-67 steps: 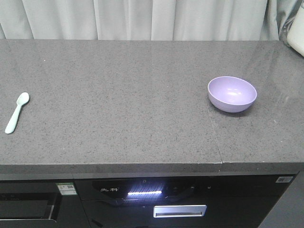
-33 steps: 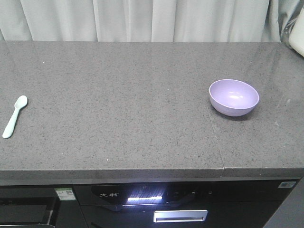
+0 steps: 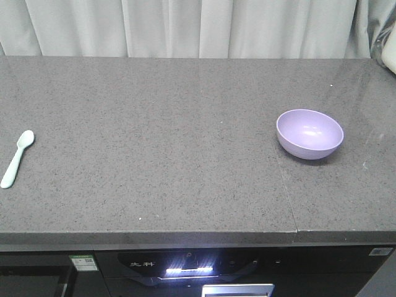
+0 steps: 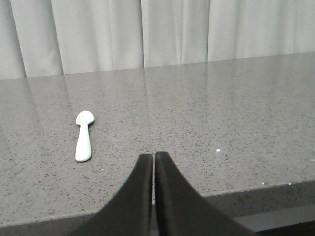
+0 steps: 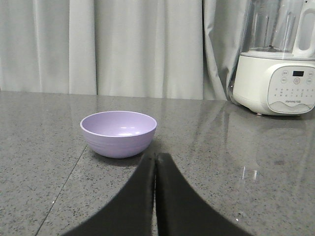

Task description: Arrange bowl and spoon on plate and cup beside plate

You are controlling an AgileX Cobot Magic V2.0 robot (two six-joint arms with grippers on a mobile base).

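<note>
Grey speckled counter (image 3: pixel 154 124), pale curtain (image 3: pixel 185 28) behind; left hand (image 4: pixel 154 157) and right hand (image 5: pixel 156 158) closed, seemingly empty.

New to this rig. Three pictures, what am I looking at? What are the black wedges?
This is a two-armed robot at a grey counter. One camera looks down from the front; the other two sit on the wrists. The black wedges are gripper fingers: the left gripper and the right gripper, both shut, holding nothing. A mint spoon lies before the left arm, a purple bowl stands before the right, and a white appliance stands farther back. No plate or cup shows.
</note>
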